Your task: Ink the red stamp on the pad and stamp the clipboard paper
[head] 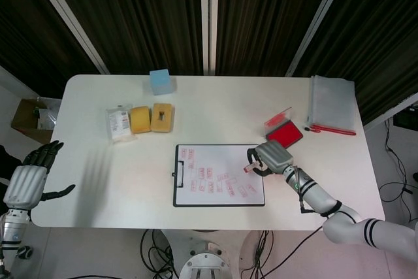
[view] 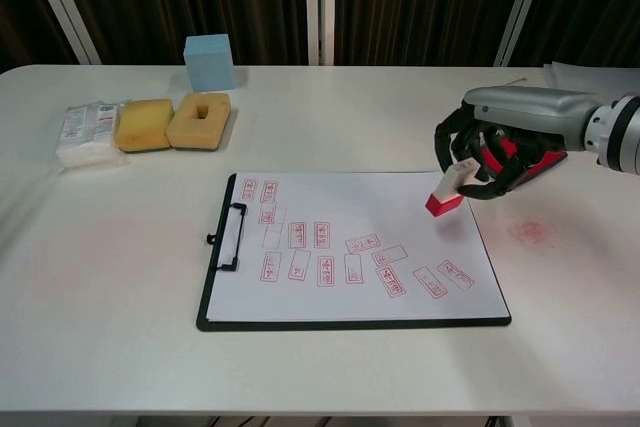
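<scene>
My right hand (view: 495,152) (head: 269,158) holds the red stamp (view: 449,187) (head: 249,168) over the right part of the clipboard paper (view: 350,247) (head: 219,174), the stamp tilted with its red face a little above the sheet. The paper carries several red stamp marks. The open red ink pad (head: 282,133) lies behind the hand on the table; in the chest view the hand mostly hides the ink pad (view: 540,159). My left hand (head: 29,178) hangs off the table's left edge, fingers spread, holding nothing.
Two yellow sponges (view: 172,122), a white packet (view: 84,129) and a blue block (view: 208,61) sit at the back left. A red ink smudge (view: 528,232) marks the table right of the clipboard. A grey pouch (head: 333,102) and a red pen (head: 332,129) lie far right.
</scene>
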Controlling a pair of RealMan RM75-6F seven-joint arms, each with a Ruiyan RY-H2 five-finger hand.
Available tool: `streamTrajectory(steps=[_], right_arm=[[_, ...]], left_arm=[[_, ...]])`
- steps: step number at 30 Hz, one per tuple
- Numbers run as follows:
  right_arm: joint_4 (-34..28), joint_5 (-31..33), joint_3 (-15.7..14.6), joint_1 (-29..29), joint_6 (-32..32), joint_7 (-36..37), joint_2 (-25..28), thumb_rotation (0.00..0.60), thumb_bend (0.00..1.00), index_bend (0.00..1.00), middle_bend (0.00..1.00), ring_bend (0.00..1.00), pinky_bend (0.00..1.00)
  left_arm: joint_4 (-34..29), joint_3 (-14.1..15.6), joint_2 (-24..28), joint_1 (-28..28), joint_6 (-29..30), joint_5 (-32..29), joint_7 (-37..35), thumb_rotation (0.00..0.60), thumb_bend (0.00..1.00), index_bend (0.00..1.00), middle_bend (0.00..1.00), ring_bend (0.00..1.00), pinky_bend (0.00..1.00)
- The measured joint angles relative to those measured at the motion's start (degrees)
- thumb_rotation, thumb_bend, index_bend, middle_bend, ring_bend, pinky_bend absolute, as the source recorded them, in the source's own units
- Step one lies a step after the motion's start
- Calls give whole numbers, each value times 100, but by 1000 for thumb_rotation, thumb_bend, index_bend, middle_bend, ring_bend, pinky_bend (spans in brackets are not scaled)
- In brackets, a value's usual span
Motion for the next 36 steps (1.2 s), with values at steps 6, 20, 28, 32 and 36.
streamTrajectory(steps=[6,20,28,32,36], right_arm=[[-173,-16,-130,-1,-21,-237,-35,600,387,762,671,553,643],[-138,67,-275,-226,374,-898,-353,600,392,764,672,553,644],[-77,283,-246,-226,304,-1113,-458,600,392,766,673,553,643],[-48,365,-236,-221,275,-1216,-498,600,394,768,673,553,643],[-39,400,-228,-213,258,-1266,-522,600,395,770,674,553,644]], left_arm=[[62,7,-15,23,19,7,-89,443,123,73,66,96,180],[187,17,-51,55,56,32,-231,443,123,73,66,96,180],[245,20,-64,70,57,27,-293,443,123,73,66,96,181],[266,15,-70,73,57,24,-319,441,123,73,66,96,181],[293,18,-84,74,45,22,-337,440,123,73,66,96,181]])
